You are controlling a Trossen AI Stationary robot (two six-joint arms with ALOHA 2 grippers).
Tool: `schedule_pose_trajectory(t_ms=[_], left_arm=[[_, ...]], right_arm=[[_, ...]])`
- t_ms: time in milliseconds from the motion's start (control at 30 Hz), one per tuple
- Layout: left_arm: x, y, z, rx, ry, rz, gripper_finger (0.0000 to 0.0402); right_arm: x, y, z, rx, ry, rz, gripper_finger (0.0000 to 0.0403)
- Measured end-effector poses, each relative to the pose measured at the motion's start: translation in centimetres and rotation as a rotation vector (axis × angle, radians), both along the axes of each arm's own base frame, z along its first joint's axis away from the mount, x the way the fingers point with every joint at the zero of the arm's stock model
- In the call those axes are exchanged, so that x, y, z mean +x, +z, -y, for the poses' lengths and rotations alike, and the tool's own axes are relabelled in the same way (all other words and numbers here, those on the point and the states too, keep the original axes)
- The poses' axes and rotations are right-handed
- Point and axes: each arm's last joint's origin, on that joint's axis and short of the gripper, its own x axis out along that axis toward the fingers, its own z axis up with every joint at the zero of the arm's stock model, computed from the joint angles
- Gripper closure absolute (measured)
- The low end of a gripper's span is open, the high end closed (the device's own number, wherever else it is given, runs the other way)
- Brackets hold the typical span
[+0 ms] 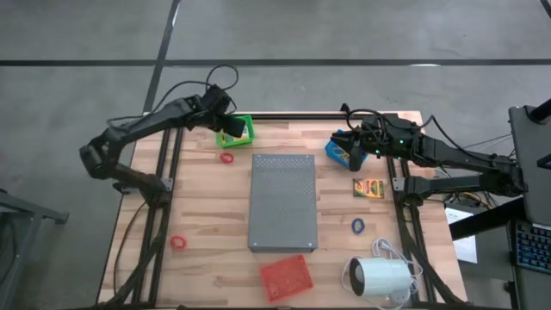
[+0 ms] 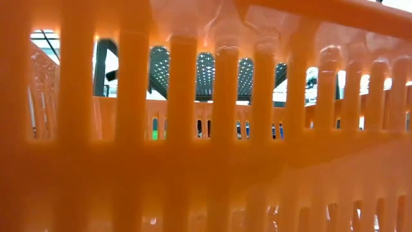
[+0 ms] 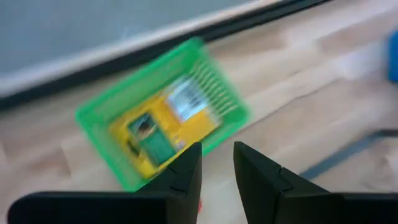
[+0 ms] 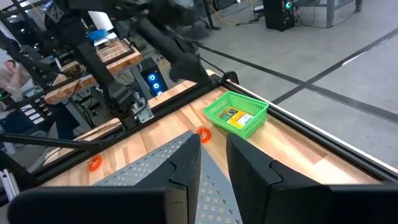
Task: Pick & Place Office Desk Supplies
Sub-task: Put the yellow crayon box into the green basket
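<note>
One yellow crayon box (image 3: 163, 127) already lying in the green basket (image 3: 99, 107), just ahead of and below the left gripper (image 3: 217, 165). Fingers of that gripper a narrow gap apart, nothing between them: looks like a drop just made, though only a guess.

Plenty left out on the table. Second crayon box (image 1: 368, 188) lying loose on the wood, just near the right gripper (image 1: 354, 155), toward the table's front. Blue rubber ring (image 1: 358, 226) farther the same way. Red ring (image 1: 226, 158) just beside the green basket, close under the left gripper; another red ring (image 1: 178, 243) well away from it, near the left rail.

Right gripper hovering beside the blue basket (image 1: 335, 150), fingers slightly apart and empty. Red basket (image 1: 286, 276) at the front, seemingly holding nothing. Early days, by the look of it: one item binned, four loose.
</note>
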Motion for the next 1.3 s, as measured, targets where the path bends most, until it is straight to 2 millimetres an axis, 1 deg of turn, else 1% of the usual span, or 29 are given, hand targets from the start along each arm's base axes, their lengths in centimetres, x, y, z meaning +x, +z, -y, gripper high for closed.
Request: schedule_pose_trajectory(t_ms=[100, 233, 367, 467, 567, 633, 700, 800, 867, 1000, 1133, 1233, 1300], left_arm=[[0.5, 1.7, 2.2, 0.121, -0.188, 0.025, 0.0303], [1.9, 2.1, 5.7, 0.247, -0.396, 0.048, 0.0303], [3.1, 2.1, 8.6, 0.362, -0.541, 0.074, 0.0303], [3.5, 1.7, 9.8, 0.372, -0.594, 0.075, 0.0303], [3.6, 1.5, 10.5, 0.370, -0.614, 0.077, 0.0303], [3.2, 1.4, 10.7, 0.369, -0.645, 0.042, 0.0303], [2.8, 1.7, 11.0, 0.397, -0.669, 0.039, 0.0303], [1.5, 1.7, 11.7, 0.430, -0.677, 0.088, 0.0303], [0.2, 1.5, 12.3, 0.451, -0.678, 0.130, 0.0303], [-3.7, 1.6, 13.2, 0.520, -0.664, 0.230, 0.0303], [-7.7, 0.5, 14.0, 0.616, -0.699, 0.269, 0.0303], [-9.6, 0.1, 14.5, 0.694, -0.666, 0.391, 0.0303], [-10.6, -0.3, 14.7, 0.754, -0.663, 0.442, 0.0303]], right_arm=[[0.0, 0.0, 0.0, 0.000, -0.001, 0.000, 0.0333], [0.0, 0.0, 0.0, 0.000, 0.000, 0.000, 0.0335], [0.0, 0.0, 0.0, 0.000, 0.000, 0.000, 0.0330], [0.0, 0.0, 0.0, 0.000, -0.001, 0.000, 0.0325], [0.0, 0.0, 0.0, 0.000, 0.000, 0.000, 0.0322], [0.0, 0.0, 0.0, 0.000, 0.000, 0.000, 0.0320], [0.0, 0.0, 0.0, 0.000, -0.001, 0.000, 0.0319], [0.0, 0.0, 0.0, 0.000, 0.000, 0.000, 0.0319], [0.0, 0.0, 0.0, 0.000, -0.001, 0.000, 0.0322], [0.0, 0.0, 0.0, 0.000, 0.000, -0.001, 0.0328], [0.0, 0.0, 0.0, 0.000, 0.000, -0.001, 0.0334], [0.0, 0.0, 0.0, 0.000, 0.000, -0.001, 0.0335], [0.0, 0.0, 0.0, 0.000, 0.000, -0.001, 0.0334]])
